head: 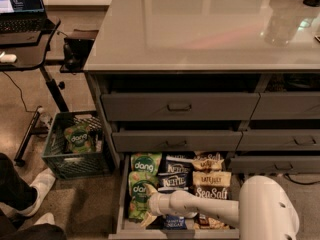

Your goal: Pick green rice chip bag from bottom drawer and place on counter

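The bottom drawer [121, 200] is pulled open and packed with snack bags. Two green rice chip bags lie in its left column: one at the back [145, 165] and one in front of it [136, 193]. My gripper [148, 204] is on the end of the white arm, which reaches in from the lower right. It sits low in the drawer, right at the front green bag, and covers that bag's right side. The counter [200, 29] spans the top of the view above the drawers.
Blue Kettle bags [176, 168] and brown Sea Salt bags [211, 193] fill the rest of the drawer. Two closed drawers [179, 106] overhang it. A green crate [56, 156] holding another green bag [79, 138] stands at left. A black desk with a laptop [22, 9] and a person's shoe [36, 190] are further left.
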Controlling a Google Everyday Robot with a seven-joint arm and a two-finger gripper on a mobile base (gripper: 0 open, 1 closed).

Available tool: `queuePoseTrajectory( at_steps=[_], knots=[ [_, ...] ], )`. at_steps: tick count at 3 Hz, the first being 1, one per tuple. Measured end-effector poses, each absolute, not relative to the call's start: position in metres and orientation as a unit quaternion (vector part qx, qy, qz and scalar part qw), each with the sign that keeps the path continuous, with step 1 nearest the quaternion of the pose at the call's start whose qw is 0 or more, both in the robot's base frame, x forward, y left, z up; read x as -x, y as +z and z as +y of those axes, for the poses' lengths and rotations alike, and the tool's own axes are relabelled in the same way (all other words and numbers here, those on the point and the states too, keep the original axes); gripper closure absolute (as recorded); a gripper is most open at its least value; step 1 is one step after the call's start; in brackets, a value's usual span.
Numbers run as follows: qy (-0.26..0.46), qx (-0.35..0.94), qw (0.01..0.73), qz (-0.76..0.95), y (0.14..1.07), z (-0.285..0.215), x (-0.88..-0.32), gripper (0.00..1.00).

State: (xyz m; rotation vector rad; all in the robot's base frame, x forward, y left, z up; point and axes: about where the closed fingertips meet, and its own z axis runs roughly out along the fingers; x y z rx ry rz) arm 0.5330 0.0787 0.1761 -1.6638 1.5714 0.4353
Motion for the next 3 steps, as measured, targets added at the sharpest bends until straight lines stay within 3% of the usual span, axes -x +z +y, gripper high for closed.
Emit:
queuePoseTrajectory(
  at_steps=[3],
  knots=[
    [0.156,0.646,0.387,0.639,0.133,0.091,-0.532,0.00]
  ],
)
